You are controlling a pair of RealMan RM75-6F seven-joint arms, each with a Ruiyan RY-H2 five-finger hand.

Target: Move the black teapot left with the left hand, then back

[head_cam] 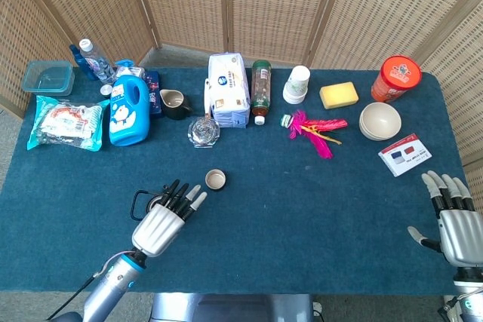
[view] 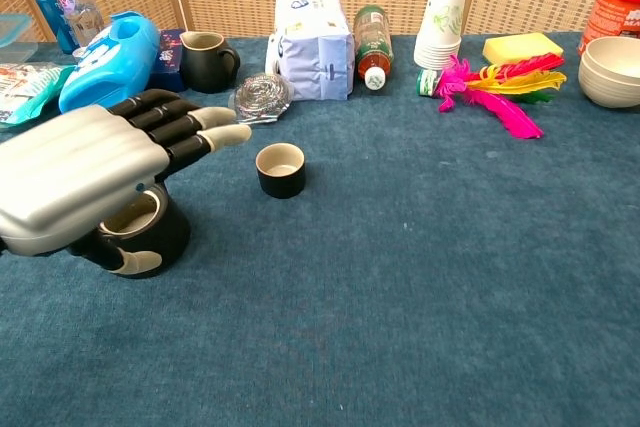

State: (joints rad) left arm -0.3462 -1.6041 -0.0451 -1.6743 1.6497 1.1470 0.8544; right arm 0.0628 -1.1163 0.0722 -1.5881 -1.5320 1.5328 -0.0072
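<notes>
The black teapot [view: 168, 231] stands at the front left of the blue table, with its lid off. My left hand [view: 88, 175] hovers right over it with fingers stretched out and close together, gripping nothing; the thumb lies by the pot's near side. In the head view the left hand [head_cam: 161, 224] covers most of the teapot [head_cam: 136, 203], leaving only the wire handle showing to the left. My right hand [head_cam: 455, 225] is held open above the table's front right corner, far from the pot.
A small dark cup [view: 280, 169] stands just right of and behind the teapot. Along the back are a blue detergent jug [head_cam: 129, 109], a dark mug [head_cam: 175, 103], a tissue pack [head_cam: 228, 90], a bottle [head_cam: 260, 87], pink feathers [head_cam: 317, 130] and a bowl [head_cam: 379, 120].
</notes>
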